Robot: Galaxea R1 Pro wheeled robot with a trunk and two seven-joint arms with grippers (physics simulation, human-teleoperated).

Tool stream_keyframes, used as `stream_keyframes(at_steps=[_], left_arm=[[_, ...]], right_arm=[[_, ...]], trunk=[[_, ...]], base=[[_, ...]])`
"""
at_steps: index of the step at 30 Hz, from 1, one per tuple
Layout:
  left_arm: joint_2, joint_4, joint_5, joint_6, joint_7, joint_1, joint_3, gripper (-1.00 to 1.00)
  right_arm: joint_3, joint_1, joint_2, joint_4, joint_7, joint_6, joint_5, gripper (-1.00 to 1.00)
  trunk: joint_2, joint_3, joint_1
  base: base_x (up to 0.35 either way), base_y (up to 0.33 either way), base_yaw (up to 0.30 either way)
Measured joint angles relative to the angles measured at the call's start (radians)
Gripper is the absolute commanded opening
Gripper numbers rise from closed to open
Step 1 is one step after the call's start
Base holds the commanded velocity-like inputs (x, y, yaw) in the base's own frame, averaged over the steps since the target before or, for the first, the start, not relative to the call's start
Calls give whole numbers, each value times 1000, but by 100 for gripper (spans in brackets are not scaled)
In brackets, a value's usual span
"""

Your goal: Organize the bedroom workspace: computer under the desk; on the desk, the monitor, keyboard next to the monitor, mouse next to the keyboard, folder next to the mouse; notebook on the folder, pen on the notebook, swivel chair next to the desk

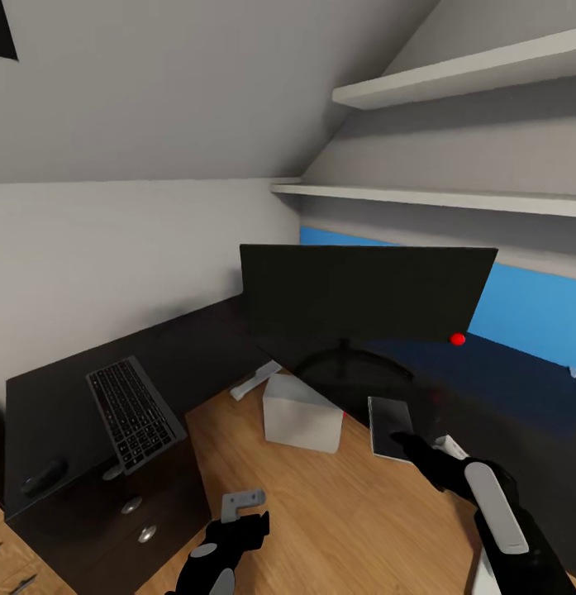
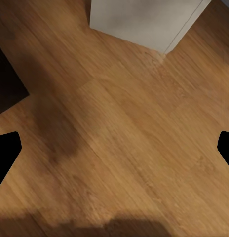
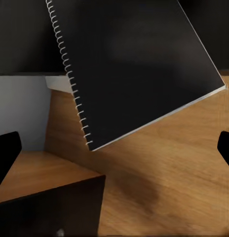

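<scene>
Currently the monitor (image 1: pixel 366 291), keyboard (image 1: pixel 135 411) and mouse (image 1: pixel 43 477) rest on the tabletop (image 1: pixel 64 397). The spiral notebook (image 3: pixel 139 64) lies on the desk (image 2: pixel 144 148), not yet stacked. Right hand (image 1: pixel 416 446) hovers beside it, fingers apart; left hand (image 1: pixel 238 525) is likewise spread. No readable labels appear.

Attic bedroom workspace: sloped ceiling (image 1: pixel 155 83), desk (image 1: pixel 64 388), monitor (image 1: pixel 362 289).

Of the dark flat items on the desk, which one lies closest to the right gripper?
The spiral-bound notebook, at the desk edge right by the right gripper; the keyboard and mouse lie on the far left.
</scene>
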Motion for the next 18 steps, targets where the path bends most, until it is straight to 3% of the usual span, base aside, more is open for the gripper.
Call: stream_keyframes(at_steps=[7,18], left_arm=[[0,1,0,0,1,0,0,100],[0,1,0,0,1,0,0,100]], right_arm=[[-17,5,-4,3,0,16,-65,100],[-55,7,-4,39,15,36,-94,100]], trunk=[[-49,-22,27],[-126,-56,69]], base=[[0,0,0],[0,0,0]])
